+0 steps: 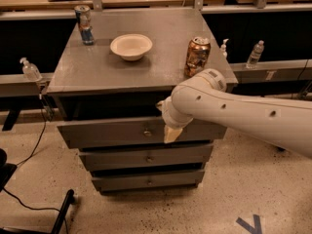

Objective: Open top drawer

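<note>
One gripper [171, 132] at top drawer [105, 133], grey tabletop [163, 65], speckled floor [253, 189]

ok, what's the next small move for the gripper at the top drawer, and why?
Probably ease the gripper sideways onto the knob: it hangs before the top drawer at knob height, but beside the knob, not on it.

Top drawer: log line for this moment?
gripper: in front of top drawer, beside its knob | contact: cannot tell | drawer: not clearly pulled out
</note>
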You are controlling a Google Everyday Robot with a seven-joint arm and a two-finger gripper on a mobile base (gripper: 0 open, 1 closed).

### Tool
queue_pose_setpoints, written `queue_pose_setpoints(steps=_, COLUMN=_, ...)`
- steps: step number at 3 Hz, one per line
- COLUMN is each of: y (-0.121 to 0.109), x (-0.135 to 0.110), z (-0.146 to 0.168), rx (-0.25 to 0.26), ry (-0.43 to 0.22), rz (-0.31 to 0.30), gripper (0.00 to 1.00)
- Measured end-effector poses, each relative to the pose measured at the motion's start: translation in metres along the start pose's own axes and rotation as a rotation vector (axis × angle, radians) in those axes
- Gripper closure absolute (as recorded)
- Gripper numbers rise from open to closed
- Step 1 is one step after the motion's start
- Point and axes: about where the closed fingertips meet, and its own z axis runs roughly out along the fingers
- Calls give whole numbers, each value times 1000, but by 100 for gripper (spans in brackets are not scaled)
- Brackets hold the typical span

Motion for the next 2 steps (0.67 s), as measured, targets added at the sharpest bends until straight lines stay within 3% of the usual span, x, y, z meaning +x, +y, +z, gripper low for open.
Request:
queue_pose_setpoints(steps=1, y=2, x=1, z=20, rx=-72, ry=-26, rz=30, gripper=24)
queue_pose_setpoints(steps=2, y=14, x=-9, z=24, rx=-140, ry=-45, rz=16, gripper=27)
